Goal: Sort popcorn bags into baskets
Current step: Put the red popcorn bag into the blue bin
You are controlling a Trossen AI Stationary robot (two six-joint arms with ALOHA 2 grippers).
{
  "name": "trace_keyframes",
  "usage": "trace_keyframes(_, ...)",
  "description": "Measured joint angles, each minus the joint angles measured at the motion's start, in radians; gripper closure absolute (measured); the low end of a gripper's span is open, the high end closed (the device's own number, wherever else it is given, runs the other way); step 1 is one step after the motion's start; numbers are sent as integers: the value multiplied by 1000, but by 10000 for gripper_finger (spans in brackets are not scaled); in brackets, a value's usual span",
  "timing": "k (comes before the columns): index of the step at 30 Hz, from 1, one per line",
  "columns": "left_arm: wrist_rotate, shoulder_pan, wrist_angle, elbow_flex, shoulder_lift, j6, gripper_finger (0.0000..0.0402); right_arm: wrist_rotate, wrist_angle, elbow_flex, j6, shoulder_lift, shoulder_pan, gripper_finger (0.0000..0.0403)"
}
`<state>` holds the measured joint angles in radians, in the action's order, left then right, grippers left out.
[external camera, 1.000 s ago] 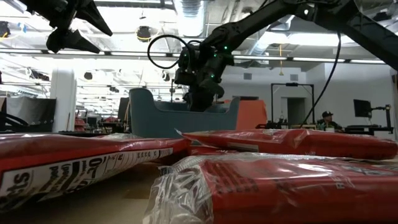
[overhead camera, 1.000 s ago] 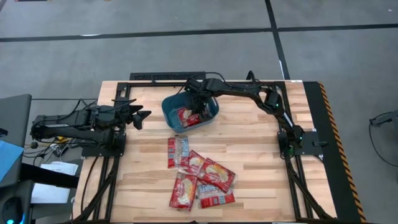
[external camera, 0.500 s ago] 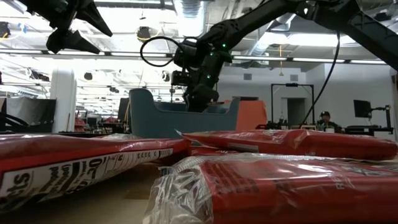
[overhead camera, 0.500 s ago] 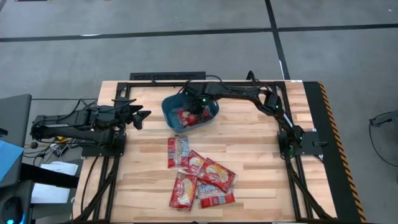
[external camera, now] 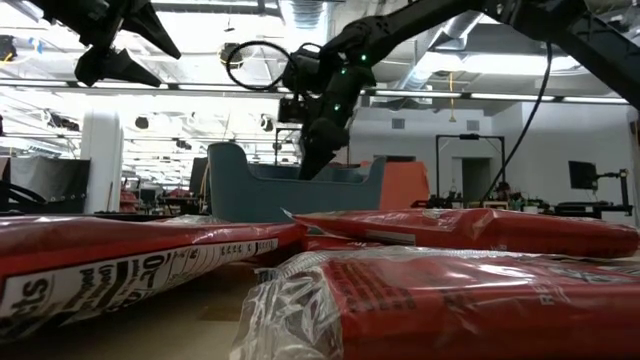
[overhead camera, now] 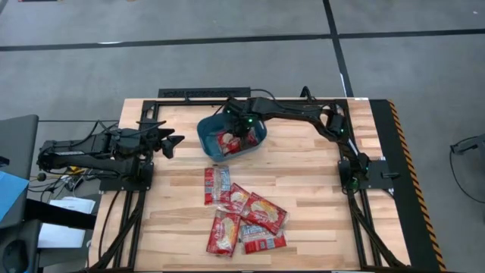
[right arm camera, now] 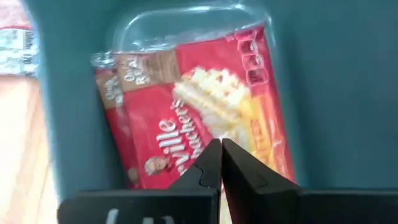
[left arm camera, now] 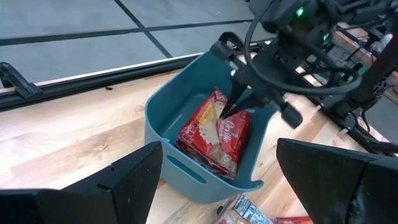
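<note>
The teal basket (overhead camera: 254, 136) stands at the table's far middle. At least two red popcorn bags (left arm camera: 214, 134) lean inside it, one behind the other (right arm camera: 205, 118). My right gripper (left arm camera: 229, 111) points down into the basket with its fingers shut and empty, the tips (right arm camera: 221, 146) just above the top bag. Several more bags (overhead camera: 242, 212) lie overlapping on the wood nearer the near edge. My left gripper (overhead camera: 173, 142) hovers open to the left of the basket, above the table.
The loose bags fill the foreground of the low view (external camera: 450, 230). Black frame rails run along the table's far edge (overhead camera: 204, 93) and sides. Bare wood lies between the basket and the pile. The room with desks shows behind the table.
My right gripper has risen a little over the basket. The bags in the basket and on the table have stayed where they were.
</note>
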<state>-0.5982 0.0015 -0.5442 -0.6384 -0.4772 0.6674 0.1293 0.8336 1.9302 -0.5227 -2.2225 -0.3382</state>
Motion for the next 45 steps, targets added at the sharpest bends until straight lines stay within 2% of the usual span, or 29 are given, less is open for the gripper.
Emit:
trace_keyframes(4, 46, 0, -4, 0, 0, -4, 98, 27, 181, 33, 18, 60, 9, 358)
trace_keyframes(10, 98, 0, -6, 0, 0, -41, 98, 289, 474, 29, 192, 156, 34, 352)
trace_keyframes(14, 134, 0, -7, 0, 0, -67, 98, 303, 639, 27, 283, 209, 100, 354)
trace_keyframes(20, 197, 0, -7, 0, 0, -81, 98, 240, 728, 27, 444, 311, 279, 361)
trace_keyframes(26, 257, 0, -7, 0, -1, -81, 98, -4, 732, 27, 798, 406, 486, 357)
trace_keyframes(30, 302, 0, -7, 0, -1, -81, 98, -67, 737, 27, 1047, 437, 616, 318)
trace_keyframes(37, 332, 0, -6, 0, -1, -81, 98, -184, 736, 22, 1364, 438, 811, 203)
trace_keyframes(41, 332, 0, -6, 0, -1, -81, 98, -219, 729, -108, 1494, 464, 874, 164)
trace_keyframes(45, 330, 0, -3, 0, -1, -89, 98, -241, 510, -356, 1543, 575, 905, 159)
